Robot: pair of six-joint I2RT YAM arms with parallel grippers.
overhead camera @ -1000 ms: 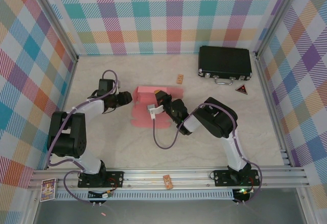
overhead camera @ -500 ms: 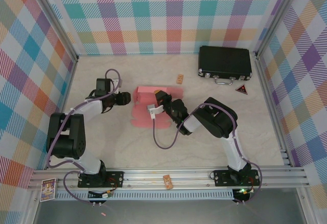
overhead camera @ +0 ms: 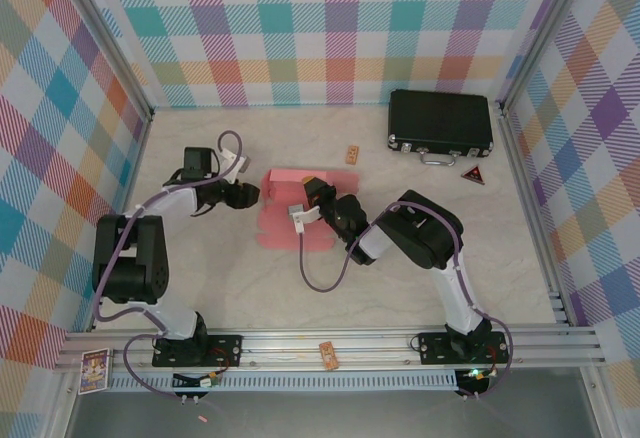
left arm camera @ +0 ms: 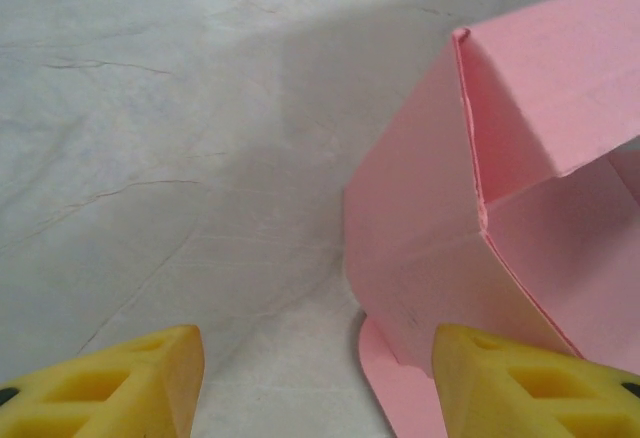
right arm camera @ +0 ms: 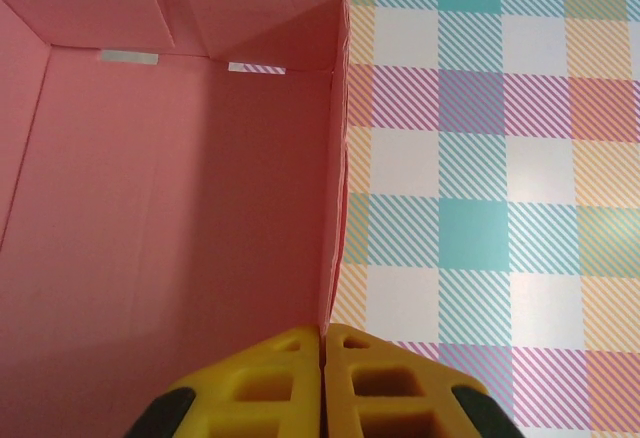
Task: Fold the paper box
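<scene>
One paper box (overhead camera: 283,180), pink and only part-raised, sits near the middle of the table (overhead camera: 250,288), between my two pincers. From above it reads as a standing pink strip on the far side, with flat flaps spread on the table toward my bases.

My right wrist camera looks into the box (right arm camera: 170,178): a broad pink panel, two folded flaps at the far end with small light slots under them, and one wall seen edge-on. That wall's edge runs straight down between my yellow fingers (right arm camera: 270,378). My right pincer (right arm camera: 325,358) is clenched on that thin wall; from overhead the right pincer (overhead camera: 312,190) shows only as a dark tip over the pink.

My left wrist camera gives the outside of the box (left arm camera: 430,258): an upright corner, a panel leaning over above it, and a rounded flap lying flat on the table below. My left pincer (left arm camera: 315,378) is released, fingertips (left arm camera: 120,378) spread wide with bare table between them. The fingertip nearest the box is just beside the wall, though I cannot tell if it touches. From above the left pincer (overhead camera: 248,194) sits just left of the box.

Farther out lie a small tan block (overhead camera: 352,154), a black case (overhead camera: 440,123) with a handle near the far right corner, and a small dark triangle (overhead camera: 473,174) beside it. Plaid walls (overhead camera: 330,28) close in the table.
</scene>
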